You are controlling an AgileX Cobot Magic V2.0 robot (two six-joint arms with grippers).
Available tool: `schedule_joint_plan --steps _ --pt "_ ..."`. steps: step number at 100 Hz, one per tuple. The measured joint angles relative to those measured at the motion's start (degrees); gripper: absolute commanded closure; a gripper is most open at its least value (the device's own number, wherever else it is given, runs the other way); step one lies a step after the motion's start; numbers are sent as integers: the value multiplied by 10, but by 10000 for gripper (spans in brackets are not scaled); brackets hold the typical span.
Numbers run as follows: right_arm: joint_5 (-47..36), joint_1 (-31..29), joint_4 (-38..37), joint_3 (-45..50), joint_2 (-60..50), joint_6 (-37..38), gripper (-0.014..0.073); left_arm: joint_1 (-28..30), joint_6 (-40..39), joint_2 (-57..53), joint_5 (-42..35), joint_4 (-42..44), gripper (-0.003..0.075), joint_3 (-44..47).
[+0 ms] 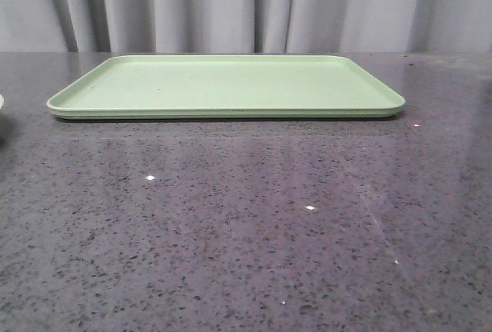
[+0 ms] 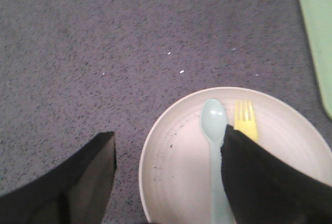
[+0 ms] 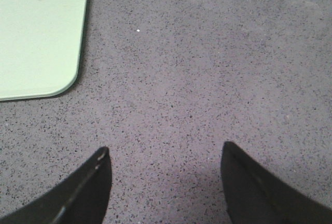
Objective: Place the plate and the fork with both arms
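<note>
In the left wrist view the pale cream-pink plate (image 2: 176, 172) lies on the dark speckled table. On it lie the yellow fork (image 2: 245, 120) and a pale blue spoon (image 2: 213, 130), side by side. My left gripper (image 2: 168, 141) is open above the plate's rim, one finger over the table, the other over the plate and covering the fork's handle. My right gripper (image 3: 165, 154) is open and empty over bare table, beside the tray's corner (image 3: 39, 35). Neither gripper shows in the front view; only a sliver of the plate's rim (image 1: 1, 102) shows at its left edge.
The flat rectangular light-green tray (image 1: 227, 86) lies at the far middle of the table, with nothing on it. Its edge also shows in the left wrist view (image 2: 316, 32). Grey curtains hang behind the table.
</note>
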Motion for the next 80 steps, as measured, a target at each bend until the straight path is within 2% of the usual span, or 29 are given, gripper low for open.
schedule_joint_plan --steps 26,50,80 --pt "0 0 0 0 0 0 125 78 25 81 16 -9 281 -5" --pt "0 0 0 0 0 0 125 97 91 164 23 -58 281 -7" --pt "0 0 0 0 0 0 125 115 104 258 31 -59 281 -8"
